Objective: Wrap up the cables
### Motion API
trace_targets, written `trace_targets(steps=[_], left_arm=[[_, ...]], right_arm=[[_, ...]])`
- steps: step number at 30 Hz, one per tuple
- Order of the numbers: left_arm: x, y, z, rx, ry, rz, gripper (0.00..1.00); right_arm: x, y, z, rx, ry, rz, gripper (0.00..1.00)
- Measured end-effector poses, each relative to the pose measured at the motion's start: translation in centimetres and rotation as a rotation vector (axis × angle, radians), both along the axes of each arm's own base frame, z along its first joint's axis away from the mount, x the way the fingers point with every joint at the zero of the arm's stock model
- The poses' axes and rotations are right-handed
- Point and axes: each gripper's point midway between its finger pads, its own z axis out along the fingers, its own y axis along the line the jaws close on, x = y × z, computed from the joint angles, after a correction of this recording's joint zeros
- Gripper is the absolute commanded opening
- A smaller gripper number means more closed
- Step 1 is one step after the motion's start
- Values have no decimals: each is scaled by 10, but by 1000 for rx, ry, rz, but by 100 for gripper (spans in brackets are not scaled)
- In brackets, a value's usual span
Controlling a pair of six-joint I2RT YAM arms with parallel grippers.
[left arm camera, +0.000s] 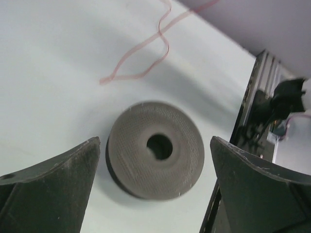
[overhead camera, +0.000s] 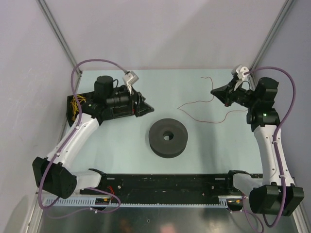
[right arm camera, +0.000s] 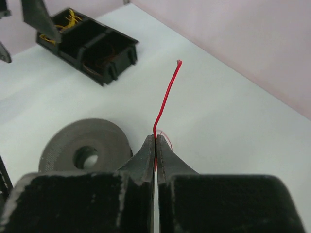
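Note:
The cable (overhead camera: 194, 103) is a thin dark-red wire hanging in curls from my right gripper above the table at the back right. My right gripper (overhead camera: 214, 92) is shut on it near one end. In the right wrist view the jaws (right arm camera: 155, 139) are pressed together on the cable (right arm camera: 167, 92), whose short free end sticks up past the tips. The dark grey round spool (overhead camera: 168, 137) lies flat at the table's middle. My left gripper (overhead camera: 148, 110) is open and empty, up and to the left of the spool. In the left wrist view the spool (left arm camera: 155, 149) shows between its spread fingers (left arm camera: 73, 170), with the cable (left arm camera: 141, 53) beyond.
A black box (overhead camera: 77, 104) holding yellow wires sits at the left edge behind my left arm; it also shows in the right wrist view (right arm camera: 87, 41). A black rail (overhead camera: 165, 182) runs along the near edge. Purple arm cables (overhead camera: 97, 63) loop above both arms.

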Motion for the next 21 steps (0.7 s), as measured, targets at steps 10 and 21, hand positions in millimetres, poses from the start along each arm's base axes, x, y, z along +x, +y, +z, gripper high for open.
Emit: trace_targets(steps=[10, 21], left_arm=[[-13, 18, -116, 207, 250, -45, 92], [-15, 9, -211, 326, 513, -97, 96]], right_arm=[[-9, -35, -48, -254, 93, 11, 0], [-34, -26, -118, -372, 363, 109, 0]])
